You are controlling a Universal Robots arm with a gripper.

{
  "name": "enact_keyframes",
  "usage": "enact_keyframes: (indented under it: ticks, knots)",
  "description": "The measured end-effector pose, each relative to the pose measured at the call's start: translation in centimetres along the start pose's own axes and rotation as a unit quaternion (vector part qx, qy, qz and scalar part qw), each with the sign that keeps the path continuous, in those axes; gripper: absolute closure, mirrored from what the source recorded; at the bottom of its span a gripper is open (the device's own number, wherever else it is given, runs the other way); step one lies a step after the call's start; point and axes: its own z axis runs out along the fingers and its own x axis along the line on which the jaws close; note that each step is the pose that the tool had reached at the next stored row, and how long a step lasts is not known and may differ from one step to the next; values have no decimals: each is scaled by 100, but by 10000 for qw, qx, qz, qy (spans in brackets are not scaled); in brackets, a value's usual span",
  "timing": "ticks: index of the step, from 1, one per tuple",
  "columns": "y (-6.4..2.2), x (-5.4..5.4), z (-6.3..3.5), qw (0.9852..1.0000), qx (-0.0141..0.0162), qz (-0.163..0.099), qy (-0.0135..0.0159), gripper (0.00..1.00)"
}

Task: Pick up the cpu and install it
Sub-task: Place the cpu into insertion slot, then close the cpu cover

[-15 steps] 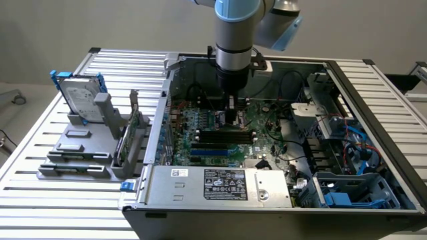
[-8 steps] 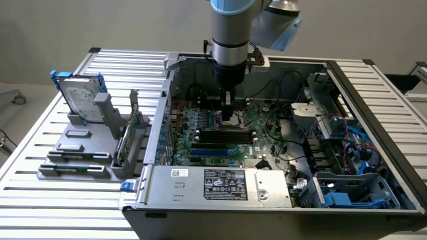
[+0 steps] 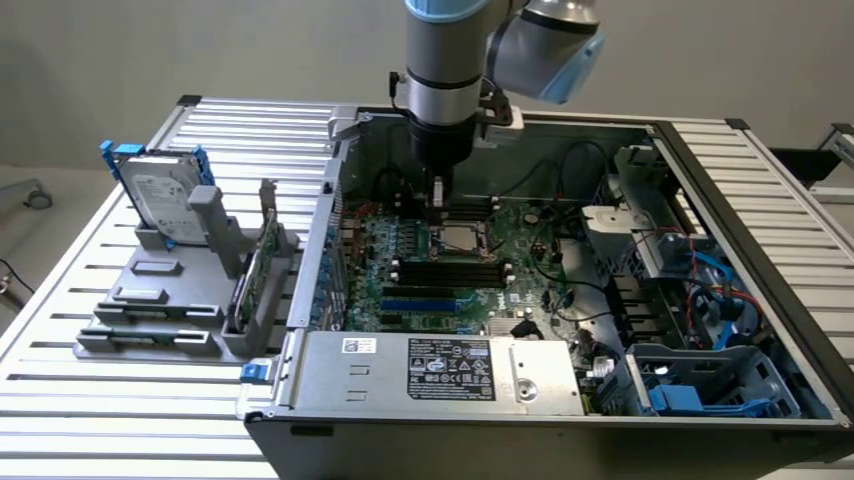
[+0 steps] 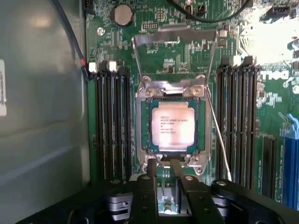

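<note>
Gripper (image 4: 163, 164) narrowly parted, empty, tips at cpu (image 4: 173, 125) edge | arm (image 3: 441, 90) vertical over socket (image 4: 170, 89) | memory slots (image 3: 447, 272) at exterior view's 6 o'clock

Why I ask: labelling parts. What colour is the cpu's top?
Silver cpu top, green edge; clearest in wrist view.

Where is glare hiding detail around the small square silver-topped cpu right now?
Wrist view: a bright reflection washes out part of the print on the small flat square cpu with its dull silver top; the green motherboard burns out white at the corner by the white lettering. Exterior view: light is even, no hot spots.
</note>
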Motion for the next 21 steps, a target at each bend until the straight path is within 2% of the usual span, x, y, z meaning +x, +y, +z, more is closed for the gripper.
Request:
enact_keyframes:
  ticks: [2, 3, 4, 21]
  knots:
    - [-46, 0, -16, 10000, 30, 3, 31, 82]
    - [-62, 0, -20, 10000, 36, 4, 40, 88]
    - [-67, -1, -23, 10000, 39, 5, 51, 89]
    - [-65, 4, -29, 10000, 39, 4, 54, 89]
